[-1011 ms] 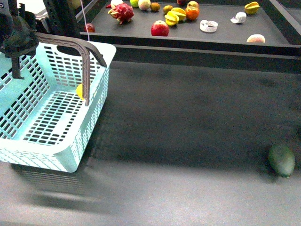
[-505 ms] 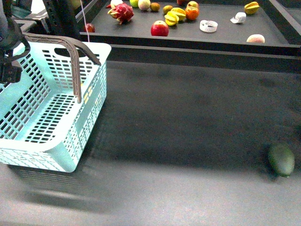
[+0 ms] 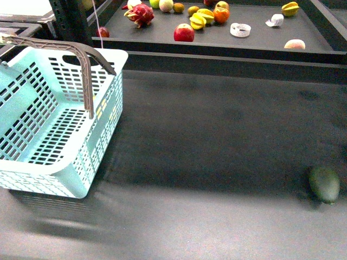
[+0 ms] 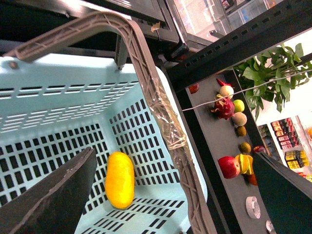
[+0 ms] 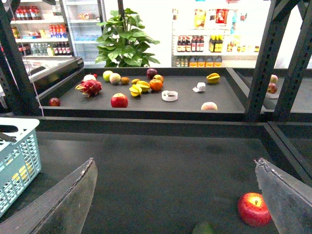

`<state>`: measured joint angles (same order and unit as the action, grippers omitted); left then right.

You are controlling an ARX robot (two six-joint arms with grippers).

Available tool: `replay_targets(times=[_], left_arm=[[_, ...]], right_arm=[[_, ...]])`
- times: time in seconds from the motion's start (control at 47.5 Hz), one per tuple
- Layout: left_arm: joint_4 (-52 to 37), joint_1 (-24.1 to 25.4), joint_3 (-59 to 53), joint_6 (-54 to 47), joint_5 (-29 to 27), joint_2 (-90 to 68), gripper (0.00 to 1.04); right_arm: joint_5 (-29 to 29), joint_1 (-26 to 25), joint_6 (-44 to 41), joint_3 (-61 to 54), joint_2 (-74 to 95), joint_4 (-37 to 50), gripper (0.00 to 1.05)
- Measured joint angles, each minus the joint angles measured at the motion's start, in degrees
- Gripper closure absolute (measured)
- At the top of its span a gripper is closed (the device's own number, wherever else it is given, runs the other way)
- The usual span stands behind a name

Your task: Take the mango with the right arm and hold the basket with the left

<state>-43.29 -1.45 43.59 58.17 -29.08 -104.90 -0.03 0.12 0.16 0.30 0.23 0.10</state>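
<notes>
The light-blue slotted basket (image 3: 81, 184) stands at the table's left with its grey-brown handle (image 3: 87, 70) raised. The yellow mango (image 4: 119, 179) lies inside on the basket floor (image 4: 141, 204), beside a slotted wall. In the front view it shows only as yellow glimpses through the slots. My left gripper (image 4: 173, 153) is open and empty above the basket, its jaws either side of the handle (image 4: 161, 112) without touching it. My right gripper (image 5: 174, 161) is open and empty over the dark table, far from the basket (image 5: 17, 161). Neither gripper shows in the front view.
A dark green oval fruit (image 3: 324, 184) lies at the table's front right. A red apple (image 5: 253, 208) lies near my right gripper's fingers. A raised back shelf (image 3: 255, 40) holds several fruits, among them a dragon fruit (image 3: 140, 13) and a red apple (image 3: 184, 32).
My left arm, seen at the basket's far left corner earlier, has left the front view. The basket first shifted a little to the left and now stands still.
</notes>
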Motion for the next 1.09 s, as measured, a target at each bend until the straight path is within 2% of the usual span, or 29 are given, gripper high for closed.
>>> replay_targets(times=[0.337, 0.568, 0.589, 0.674, 0.758, 0.821, 0.905, 0.989, 1.095], left_arm=[[-9.35, 6.84, -18.8, -4.7, 0.98, 13.51, 0.06], [-9.22, 7.45, -20.13, -5.64, 1.16, 15.12, 0.06], [-9.94, 7.78, -20.33, -6.64, 2.95, 14.97, 0.07], [-22.93, 9.97, -24.22, -21.18, 21.99, 13.51, 0.21], [-28.7, 9.7, -27.93, -37.0, 34.18, 15.5, 0.35], [-28.63, 8.83, -30.08, -45.35, 36.24, 18.6, 0.46], [-25.79, 8.09, -32.22, -52.06, 35.5, 23.37, 0.6], [-20.35, 7.26, -33.92, -55.04, 34.67, 30.16, 0.76], [-17.73, 6.27, -36.04, -56.54, 33.94, 35.69, 0.94]], right_arm=[[0.0, 0.0, 0.0, 0.0, 0.0, -0.02, 0.08], [0.02, 0.0, 0.0, 0.0, 0.0, 0.0, 0.08], [0.0, 0.0, 0.0, 0.0, 0.0, 0.0, 0.08], [0.02, 0.02, 0.02, 0.0, 0.0, 0.0, 0.08], [0.07, 0.0, 0.0, 0.0, 0.02, -0.02, 0.08], [-0.07, 0.0, 0.0, 0.0, 0.02, -0.02, 0.08], [-0.02, 0.0, 0.0, 0.0, 0.0, -0.02, 0.08], [0.09, 0.0, 0.02, 0.0, 0.0, -0.02, 0.08], [0.07, 0.0, 0.0, 0.0, 0.0, -0.02, 0.08]])
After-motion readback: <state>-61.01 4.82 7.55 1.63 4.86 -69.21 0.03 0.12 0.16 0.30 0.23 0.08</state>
